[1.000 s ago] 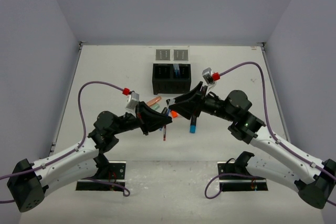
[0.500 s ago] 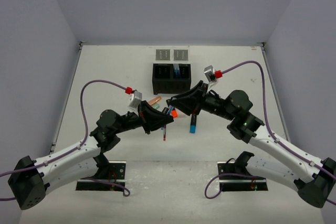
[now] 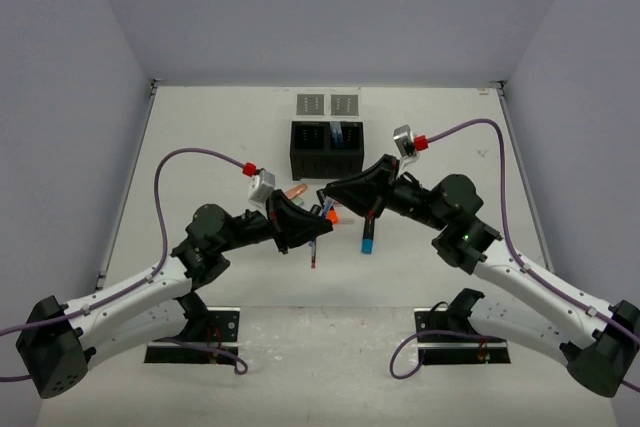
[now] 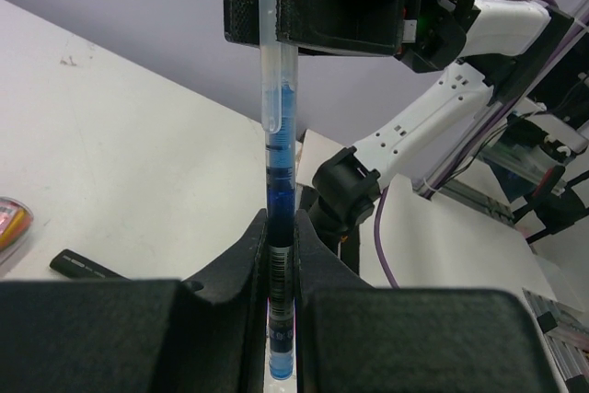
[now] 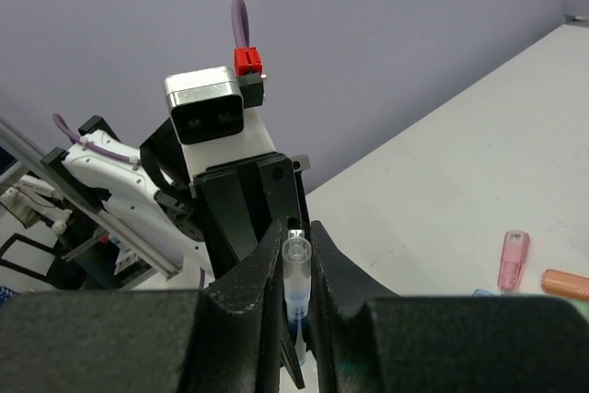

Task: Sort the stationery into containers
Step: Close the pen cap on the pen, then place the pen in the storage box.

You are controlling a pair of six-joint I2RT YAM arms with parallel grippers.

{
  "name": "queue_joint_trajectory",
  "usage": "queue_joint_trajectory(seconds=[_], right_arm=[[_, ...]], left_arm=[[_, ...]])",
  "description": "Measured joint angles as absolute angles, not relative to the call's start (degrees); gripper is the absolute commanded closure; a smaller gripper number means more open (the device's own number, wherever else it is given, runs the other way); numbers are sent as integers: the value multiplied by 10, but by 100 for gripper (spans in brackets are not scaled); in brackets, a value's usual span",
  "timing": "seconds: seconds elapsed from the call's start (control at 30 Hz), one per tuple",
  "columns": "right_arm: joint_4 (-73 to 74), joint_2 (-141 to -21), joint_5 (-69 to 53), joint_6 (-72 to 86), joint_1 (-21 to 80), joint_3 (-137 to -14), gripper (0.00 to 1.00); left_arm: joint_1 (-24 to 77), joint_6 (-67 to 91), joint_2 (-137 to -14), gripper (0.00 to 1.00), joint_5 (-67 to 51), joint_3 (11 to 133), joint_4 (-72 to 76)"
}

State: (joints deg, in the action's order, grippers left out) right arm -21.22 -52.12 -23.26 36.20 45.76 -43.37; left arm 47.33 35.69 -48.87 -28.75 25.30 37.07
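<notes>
Both claws pinched one blue pen point(image 4: 279, 181) above the surface point(image 3: 220, 137): the left claw point(image 4: 281, 250) on its barrel, the right claw point(image 5: 296, 250) on its capped end. The black box point(image 3: 326, 150) stood at 12 o'clock. If both pulled, the cap could slip off and the pen drop.

Left tool point(image 4: 281, 224) and right tool point(image 5: 295, 238) meet nose-to-nose, both clamped.

Blue pen point(image 4: 279, 192) (clr cap point(image 4: 272, 43)), blk box point(image 3: 325, 166)

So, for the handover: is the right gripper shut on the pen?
Shut: right gripper pinches the blue pen by its cap; left gripper clamps the other end.
</notes>
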Motion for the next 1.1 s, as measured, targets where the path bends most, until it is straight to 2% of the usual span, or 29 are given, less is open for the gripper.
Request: queue_joint_trajectory(seconds=[0.3,0.4,0.63,0.7,0.83,0.93,1.0,1.03,1.1], right_arm=[[-442,-556,-229,392,454,-315,100],[-478,-579,-222,394,470,-294,100],[-444,-548,-203,384,484,-294,99],[-422,-538,-203,379,488,-301,92],[-377,-529,-203,369,496,-316,87],[-364,-522,-201,366,496,-319,100],[-359,-520,-200,364,496,-321,100],[-357,-520,-199,364,495,-322,100],[-350,-520,-196,361,495,-324,100]], left_arm=[[477,305,-534,100,-308,349,199],[479,302,-564,100,-324,379,152],[483,305,-581,100,-347,383,175],[485,307,-572,100,-348,366,202],[485,308,-541,100,-338,337,217],[485,305,-529,100,-328,332,215],[485,303,-526,100,-324,332,215],[485,302,-526,96,-321,332,214],[485,299,-527,76,-314,333,206]])
